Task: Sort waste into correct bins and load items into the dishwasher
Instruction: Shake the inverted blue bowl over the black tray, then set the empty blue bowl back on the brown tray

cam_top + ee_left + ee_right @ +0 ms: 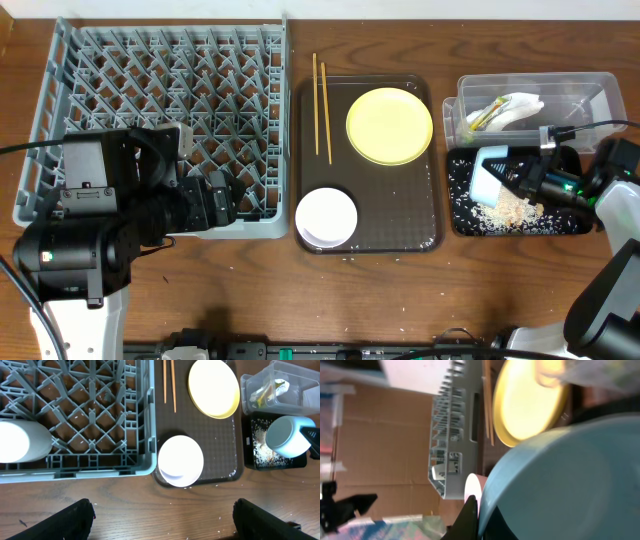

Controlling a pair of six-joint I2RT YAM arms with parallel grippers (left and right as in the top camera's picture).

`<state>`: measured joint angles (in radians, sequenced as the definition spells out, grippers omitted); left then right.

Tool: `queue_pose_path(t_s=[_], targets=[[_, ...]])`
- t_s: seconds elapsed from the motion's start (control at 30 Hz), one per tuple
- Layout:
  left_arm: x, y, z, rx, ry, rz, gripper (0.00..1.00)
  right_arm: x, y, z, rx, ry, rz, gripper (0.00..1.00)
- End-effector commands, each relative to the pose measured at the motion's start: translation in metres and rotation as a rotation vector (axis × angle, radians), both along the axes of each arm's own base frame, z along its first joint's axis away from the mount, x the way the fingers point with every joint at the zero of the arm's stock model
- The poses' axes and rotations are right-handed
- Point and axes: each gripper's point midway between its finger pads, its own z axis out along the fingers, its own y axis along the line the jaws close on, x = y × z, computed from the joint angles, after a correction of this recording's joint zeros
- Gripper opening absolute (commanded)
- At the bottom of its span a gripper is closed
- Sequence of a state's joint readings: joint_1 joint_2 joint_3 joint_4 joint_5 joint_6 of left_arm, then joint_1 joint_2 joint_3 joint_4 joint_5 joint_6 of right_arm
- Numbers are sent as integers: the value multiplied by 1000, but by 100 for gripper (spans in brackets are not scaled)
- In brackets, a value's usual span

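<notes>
**Entry — scrap emptying, right side**

- Light blue bowl [490, 172]: hanging tipped on its side over the black tray [458, 226]. The right gripper [522, 180] is pinching its rim, fingers closed on it.
- Rice scraps [515, 208]: lying in a heap in the black tray just under the bowl, with stray grains scattered across the tray floor.
- Clear tub [602, 88]: sitting just behind the tray and holding the white napkin [520, 104].
- Left gripper [165, 520]: hovering at the front edge of the dish rack [170, 70], fingers spread wide and holding nothing. A white cup [20, 441] is lying in the rack close by.
- Yellow plate [389, 125], cream-white bowl [326, 216] and chopsticks [320, 100]: waiting on the brown serving tray [410, 215].

Handling note, as a judgement: the bowl is being emptied. The mouth should be staying inside the tray's walls and rolling over slowly, since a quick flick risks throwing grains onto the table or into the tub. A rim pinch is a slippery hold, so the grip should be firm before any shaking. Whether the bowl is fully empty cannot be told.
</notes>
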<state>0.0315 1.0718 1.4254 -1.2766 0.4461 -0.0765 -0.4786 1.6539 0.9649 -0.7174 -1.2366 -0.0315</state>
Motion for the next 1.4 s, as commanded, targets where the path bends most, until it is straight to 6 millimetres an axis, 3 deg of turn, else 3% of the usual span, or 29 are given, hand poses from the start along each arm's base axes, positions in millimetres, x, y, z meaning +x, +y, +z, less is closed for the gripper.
queue_pose_path(t_s=[0.0,0.03,0.07,0.1,0.17,0.2,0.23,0.33,0.37,0.47,0.5,0.57,0.6,0.7,0.73,0.8,0.83,1.07,1.17,1.3,1.37], targets=[[-1,-2,0,2,-4,-19,90,0,12,44,133,-202,69,1],[-1,-2,0,2,-4,-19,90,-4,16,61,191,-314,97,1],[-1,-2,0,2,-4,-19,90,-2,15,57,175,-270,89,1],[-1,-2,0,2,-4,-19,90,1,11,40,114,-165,61,1],[-1,-2,0,2,-4,-19,90,1,-13,-18,-94,211,-96,1],[-1,-2,0,2,-4,-19,90,-2,-20,-30,-146,278,-129,1],[-1,-2,0,2,-4,-19,90,-2,-13,-21,-130,195,-78,1],[-1,-2,0,2,-5,-19,90,-5,16,45,98,-240,93,1],[-1,-2,0,2,-5,-19,90,-3,14,37,72,-169,75,1],[-1,-2,0,2,-4,-19,90,-3,-17,-26,-149,259,-109,1],[-1,-2,0,2,-4,-19,90,-2,-12,-19,-143,174,-62,1],[-1,-2,0,2,-4,-19,90,-5,15,38,43,-214,93,1],[-1,-2,0,2,-5,-19,90,-5,15,39,58,-201,88,1],[-1,-2,0,2,-5,-19,90,-4,-13,-19,-130,227,-87,1],[-1,-2,0,2,-5,-19,90,-3,-11,-17,-137,185,-65,1],[-1,-2,0,2,-4,-19,90,-5,14,35,27,-185,87,1],[-1,-2,0,2,-4,-19,90,-7,18,51,89,-271,104,1],[-1,-2,1,2,-7,-19,90,-9,24,55,130,-175,96,1],[-1,-2,2,3,-11,-19,90,-13,37,57,20,-181,134,1],[2,-2,7,3,-33,-19,90,-21,53,50,-304,-138,161,1],[6,-2,10,1,-51,-16,90,-30,70,51,-472,-169,202,1]])
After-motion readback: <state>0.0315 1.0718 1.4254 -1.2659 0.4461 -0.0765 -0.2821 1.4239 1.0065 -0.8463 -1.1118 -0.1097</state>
